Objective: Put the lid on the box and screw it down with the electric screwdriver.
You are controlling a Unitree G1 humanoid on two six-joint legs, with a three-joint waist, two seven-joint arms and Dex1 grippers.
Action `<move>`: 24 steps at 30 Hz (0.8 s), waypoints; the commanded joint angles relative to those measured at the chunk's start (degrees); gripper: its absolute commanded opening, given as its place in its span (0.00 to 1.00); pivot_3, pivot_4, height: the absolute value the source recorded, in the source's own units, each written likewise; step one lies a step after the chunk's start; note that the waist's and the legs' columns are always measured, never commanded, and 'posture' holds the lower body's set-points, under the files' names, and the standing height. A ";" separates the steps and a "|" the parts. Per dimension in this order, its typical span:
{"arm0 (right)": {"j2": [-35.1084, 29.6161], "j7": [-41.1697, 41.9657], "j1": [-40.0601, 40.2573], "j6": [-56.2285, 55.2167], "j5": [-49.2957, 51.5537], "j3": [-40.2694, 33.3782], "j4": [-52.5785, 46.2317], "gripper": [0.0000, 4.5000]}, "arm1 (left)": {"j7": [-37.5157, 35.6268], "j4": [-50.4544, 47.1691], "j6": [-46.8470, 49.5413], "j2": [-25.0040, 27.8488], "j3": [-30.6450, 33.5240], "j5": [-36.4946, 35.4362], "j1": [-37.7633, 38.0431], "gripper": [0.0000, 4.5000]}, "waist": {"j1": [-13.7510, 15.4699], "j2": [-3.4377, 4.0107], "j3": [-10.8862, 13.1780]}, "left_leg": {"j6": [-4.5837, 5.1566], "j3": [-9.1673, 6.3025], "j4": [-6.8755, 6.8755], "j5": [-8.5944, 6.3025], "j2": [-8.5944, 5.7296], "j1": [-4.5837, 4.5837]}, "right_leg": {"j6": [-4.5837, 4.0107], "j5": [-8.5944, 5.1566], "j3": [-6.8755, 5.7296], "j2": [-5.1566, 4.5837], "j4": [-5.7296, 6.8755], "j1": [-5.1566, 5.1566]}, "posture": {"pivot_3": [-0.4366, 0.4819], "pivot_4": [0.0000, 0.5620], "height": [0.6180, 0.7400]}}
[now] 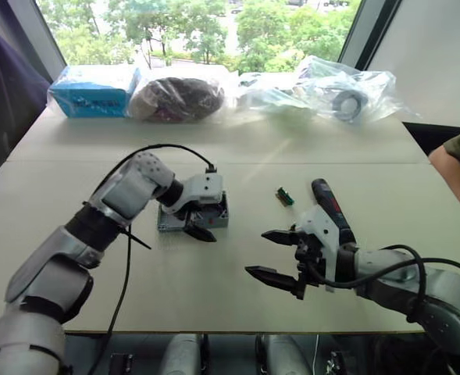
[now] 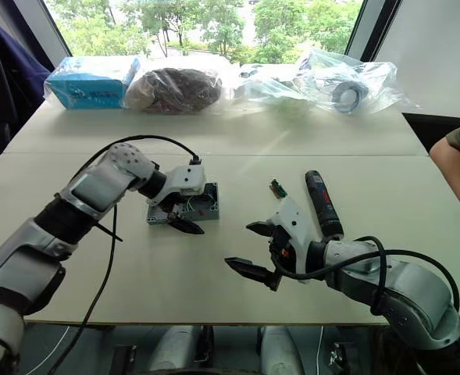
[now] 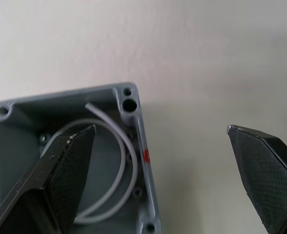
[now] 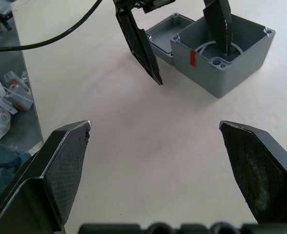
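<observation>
Head cam: left gripper (image 1: 201, 231) hangs wide open over the box (image 2: 202, 205), one finger inside. Right gripper (image 1: 278, 256) idles open near the electric screwdriver (image 1: 333, 209).

Right wrist: the lid (image 4: 162, 40) lies beside the box, so I'd say capping comes next.

Beige table (image 1: 214, 297); window (image 1: 198, 27) w/ trees behind
</observation>
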 commanded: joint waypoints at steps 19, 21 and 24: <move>3.54 -5.76 -1.71 0.63 2.19 -2.97 -1.81 1.00 | -1.48 5.26 -6.38 -4.32 1.85 7.10 -0.70 0.01 | 0.36 0.01 -0.01 | 0.20 -0.11 0.42 -0.12 0.04 -0.04 | -0.01 0.00 -0.02 -0.08 0.08 0.19 | 0.48 0.27 1.00; 3.45 -5.63 -1.35 0.59 2.04 -3.04 -1.81 1.00 | -2.14 6.00 -7.69 -4.60 2.24 7.02 -1.21 0.01 | 0.38 0.01 -0.01 | 0.20 -0.12 0.43 -0.12 0.04 -0.03 | -0.01 0.00 -0.03 -0.07 0.08 0.20 | 0.48 0.27 1.00; 2.88 -5.09 -0.46 0.70 2.23 -3.56 -1.94 1.00 | -5.09 8.60 -15.79 -5.53 3.51 5.63 -3.51 0.01 | 0.44 0.01 -0.01 | 0.20 -0.12 0.44 -0.12 0.04 -0.03 | -0.01 0.00 -0.03 -0.08 0.08 0.21 | 0.48 0.27 1.00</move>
